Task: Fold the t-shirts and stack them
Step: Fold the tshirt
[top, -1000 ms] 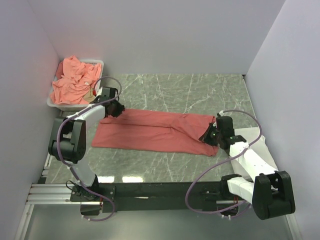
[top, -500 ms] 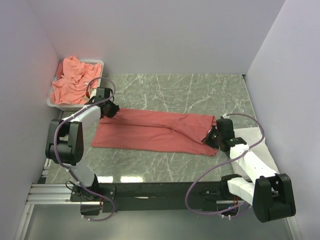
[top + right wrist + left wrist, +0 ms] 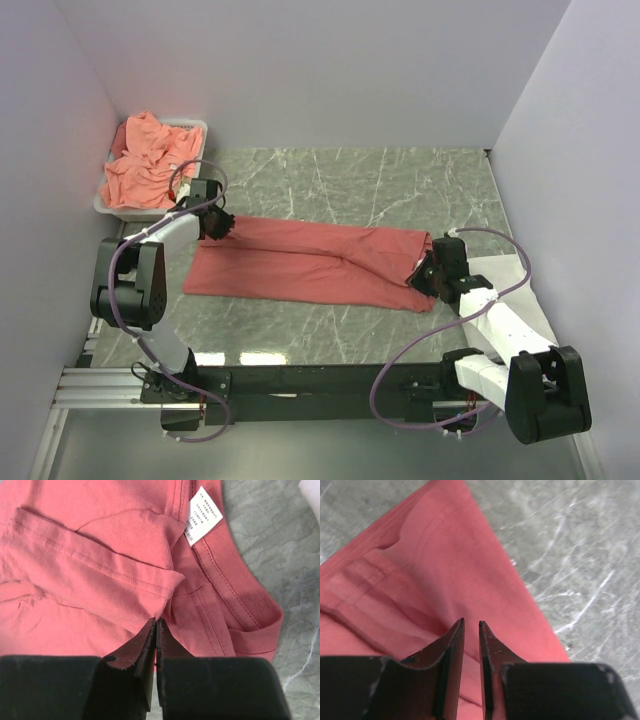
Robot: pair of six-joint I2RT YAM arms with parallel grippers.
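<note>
One coral-red t-shirt [image 3: 310,262] lies on the marble table, folded lengthwise into a long strip. My left gripper [image 3: 218,228] is over its far left corner. In the left wrist view the gripper [image 3: 471,624] stands open by a narrow gap just above the t-shirt's cloth [image 3: 420,580], with nothing between the fingers. My right gripper [image 3: 424,272] is at the collar end. In the right wrist view the gripper [image 3: 156,621] is shut, its tips pinching a folded sleeve edge of the t-shirt [image 3: 100,555] beside the white neck label [image 3: 202,515].
A white tray [image 3: 103,205] at the far left holds a heap of salmon t-shirts [image 3: 150,165]. A white folded garment [image 3: 505,268] lies at the right under my right arm. Walls close in the left, back and right sides.
My left gripper has shifted a little to the left along the shirt's corner and its jaws have narrowed. My right gripper has moved slightly to the right at the collar end.
</note>
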